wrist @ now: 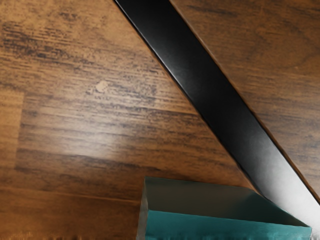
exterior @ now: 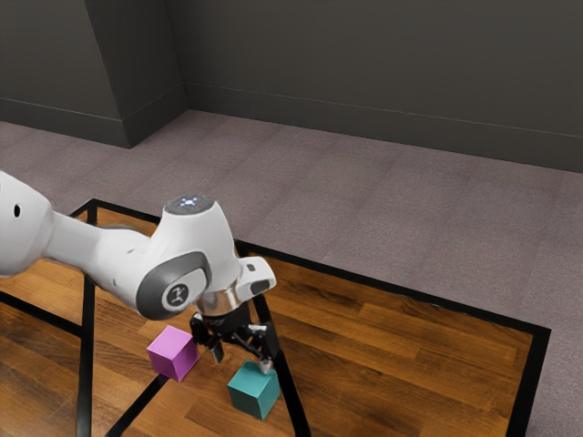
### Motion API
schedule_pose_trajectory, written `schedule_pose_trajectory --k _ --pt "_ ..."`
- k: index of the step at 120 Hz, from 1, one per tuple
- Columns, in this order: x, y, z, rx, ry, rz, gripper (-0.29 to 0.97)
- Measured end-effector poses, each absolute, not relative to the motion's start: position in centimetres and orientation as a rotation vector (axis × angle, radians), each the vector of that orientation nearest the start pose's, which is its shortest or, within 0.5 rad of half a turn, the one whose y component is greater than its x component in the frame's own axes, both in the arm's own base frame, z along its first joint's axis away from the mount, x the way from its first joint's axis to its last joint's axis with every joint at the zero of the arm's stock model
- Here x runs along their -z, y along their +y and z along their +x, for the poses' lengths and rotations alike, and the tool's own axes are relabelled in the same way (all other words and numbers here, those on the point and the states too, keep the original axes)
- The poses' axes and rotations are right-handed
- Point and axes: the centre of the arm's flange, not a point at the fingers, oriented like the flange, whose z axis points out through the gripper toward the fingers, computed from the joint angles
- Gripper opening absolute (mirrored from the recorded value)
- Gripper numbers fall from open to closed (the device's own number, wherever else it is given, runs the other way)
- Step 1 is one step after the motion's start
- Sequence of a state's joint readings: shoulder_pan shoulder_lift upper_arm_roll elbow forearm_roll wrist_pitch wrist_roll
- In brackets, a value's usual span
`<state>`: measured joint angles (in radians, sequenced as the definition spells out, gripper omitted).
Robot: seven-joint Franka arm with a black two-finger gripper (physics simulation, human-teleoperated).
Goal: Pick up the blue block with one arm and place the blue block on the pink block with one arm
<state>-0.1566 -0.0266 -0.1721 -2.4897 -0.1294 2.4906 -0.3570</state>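
Arm [exterior: 100, 250] comes in from the exterior view's left, white links, wrist bent down over the bench [exterior: 401, 350]. Bench top is dark wood plank, edged and crossed by black strips.

Jaws: spread, pointing down, hanging just above the blue block [exterior: 253, 390]. One finger [exterior: 265, 364] is low over the block's top edge, on the exterior view's right; the other sits higher, toward the pink block [exterior: 173, 352]. Whether the lower fingertip touches the block cannot be told. Nothing is pinched between them.

Blue block: teal in colour, resting flat on the wood, not lifted. It stands just beside a black strip [exterior: 293, 401] that runs diagonally across the bench, on the side of that strip toward the exterior view's left. In the wrist view the block [wrist: 215, 215] lies right under the hand, top face bright teal and a darker side face above it; one corner reaches the edge of the strip [wrist: 225, 125]. Bare wood [wrist: 75, 125] shows beyond it, with a small pale fleck in the grain.

Pink block: magenta-purple, also flat on the wood, near the blue one on the exterior view's left and slightly farther back. The two are apart, with a gap of wood between. Its top is bare.

Around the bench: grey floor [exterior: 383, 191] and a dark wall [exterior: 383, 55] behind.
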Motion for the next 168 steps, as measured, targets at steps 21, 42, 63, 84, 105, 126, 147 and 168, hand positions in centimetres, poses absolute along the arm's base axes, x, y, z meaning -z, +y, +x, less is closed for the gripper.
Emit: schedule_pose_trajectory --k 21,42,63,84,105,126,147,168 --pt "-29.9 -17.3 43.5 0.012 -0.157 -3.218 0.68" --pt "-29.5 -20.3 41.8 -0.006 -0.098 -3.231 0.68" --pt "-31.5 -20.1 45.0 0.052 -0.175 -3.256 0.68" --pt "-32.0 -17.8 46.6 0.027 -0.276 -3.246 0.68" --pt "-30.4 -15.0 47.3 -0.041 -0.386 -3.225 0.68" --pt "-29.2 -15.2 46.2 -0.072 -0.377 -3.215 0.68" --pt "-28.3 -17.4 44.9 -0.087 -0.31 -3.219 0.68" --pt "-27.5 -15.5 44.8 -0.091 -0.386 -3.209 0.68"
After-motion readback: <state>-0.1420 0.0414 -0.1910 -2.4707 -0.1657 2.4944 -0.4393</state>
